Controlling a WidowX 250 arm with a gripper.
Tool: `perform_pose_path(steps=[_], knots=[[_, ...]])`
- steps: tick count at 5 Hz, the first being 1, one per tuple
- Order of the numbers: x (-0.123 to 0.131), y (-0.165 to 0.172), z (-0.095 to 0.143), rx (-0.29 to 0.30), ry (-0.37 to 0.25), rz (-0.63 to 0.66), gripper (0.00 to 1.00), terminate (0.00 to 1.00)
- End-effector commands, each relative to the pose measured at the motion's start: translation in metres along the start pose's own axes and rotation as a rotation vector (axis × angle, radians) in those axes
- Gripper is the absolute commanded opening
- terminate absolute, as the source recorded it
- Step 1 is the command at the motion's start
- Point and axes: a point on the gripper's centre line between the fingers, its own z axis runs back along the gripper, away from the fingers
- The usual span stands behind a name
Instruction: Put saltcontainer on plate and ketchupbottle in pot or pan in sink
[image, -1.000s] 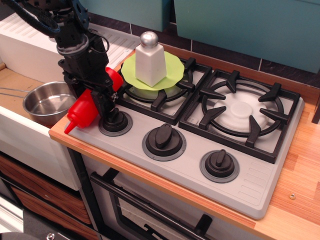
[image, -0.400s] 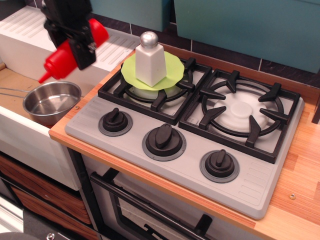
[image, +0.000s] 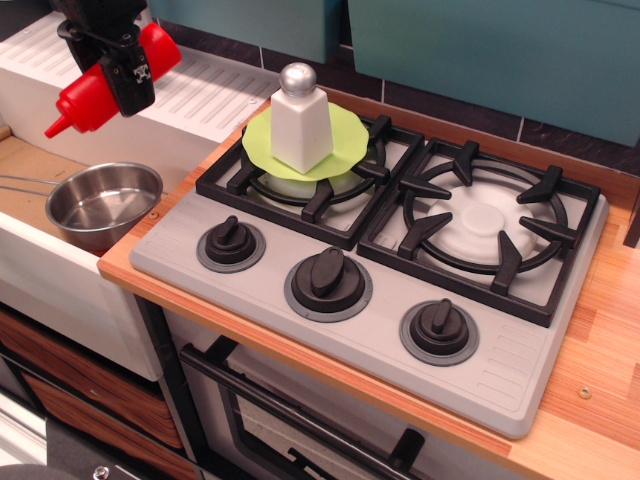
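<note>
Nearest the camera, the 3 black stove knobs (image: 328, 277) are sitting in a row along the grey stove front (image: 350, 330), and nothing there is differing from a moment ago. Past them to the left, the steel pan (image: 103, 205) is resting in the sink (image: 30, 160), its bowl open and its thin handle running off the left edge, just where it was lying before.

What is changing is me. 1 second ago I was down at the leftmost knob with the bottle tilted beside it; then I was rising above the pan; now I am hanging higher and further left, over the ribbed drainboard (image: 205, 95) and the basin. My gripper (image: 125, 70) is clamped around the middle of the ketchupbottle (image: 92, 95), black fingers (image: 135, 80) pressing across its red body. The bottle is lying nearly on its side in my grasp, the pointed cone nozzle aiming down and to the left, the flat base lifting up to the right. It is plain red, carrying no label, and it is hanging in the air above and behind the pan, touching nothing but me.

Farther back, on the rear left burner, the saltcontainer (image: 299, 122) is standing upright on the lime-green plate (image: 345, 135), white and tapering under its rounded silver cap, unchanged across all 3 moments.
</note>
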Motion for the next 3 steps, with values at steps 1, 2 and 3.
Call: perform_pose_path(steps=[1,2,3], knots=[[0.002,0.017,-0.011,0.02,-0.084,-0.006,0.0,0.0],[-0.007,0.021,-0.026,-0.005,-0.107,-0.01,0.0,0.0],[-0.015,0.021,-0.041,-0.019,-0.131,-0.008,0.0,0.0]])
